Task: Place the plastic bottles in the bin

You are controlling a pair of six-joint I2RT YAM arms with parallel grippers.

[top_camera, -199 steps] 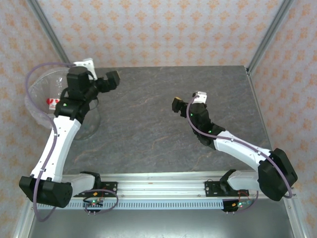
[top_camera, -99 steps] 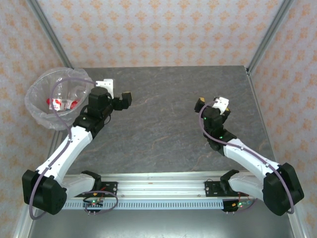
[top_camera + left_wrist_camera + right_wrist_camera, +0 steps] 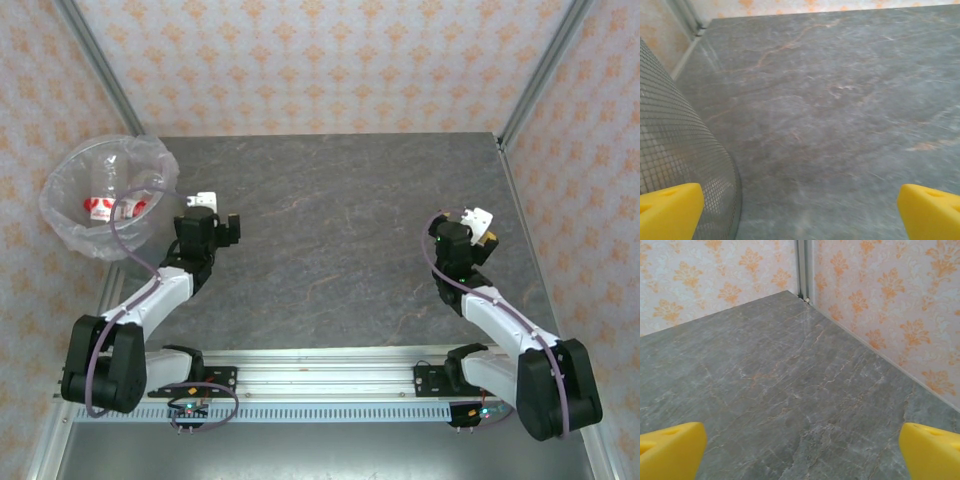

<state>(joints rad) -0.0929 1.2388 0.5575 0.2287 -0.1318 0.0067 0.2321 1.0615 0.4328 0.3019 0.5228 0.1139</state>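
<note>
The bin (image 3: 70, 225), a round translucent bucket lined with a crinkly clear bag, stands at the table's far left. Red-and-white labelled plastic bottles (image 3: 100, 207) lie inside it. My left gripper (image 3: 222, 218) is just right of the bin, open and empty, its yellow fingertips (image 3: 670, 210) wide apart over bare table, with the bin's mesh wall (image 3: 675, 165) beside the left finger. My right gripper (image 3: 470, 218) is at the right side of the table, open and empty, its yellow fingertips (image 3: 932, 452) spread over bare stone.
The grey marble-patterned table (image 3: 340, 230) is bounded by patterned walls with metal corner posts (image 3: 545, 70). A back corner of the enclosure (image 3: 804, 295) lies ahead of the right gripper. The arms' bases sit on a rail (image 3: 320, 385) at the near edge.
Both arms have drawn back toward their bases. The left gripper came off the bin and moved down beside it; the right gripper swung right toward the wall.
</note>
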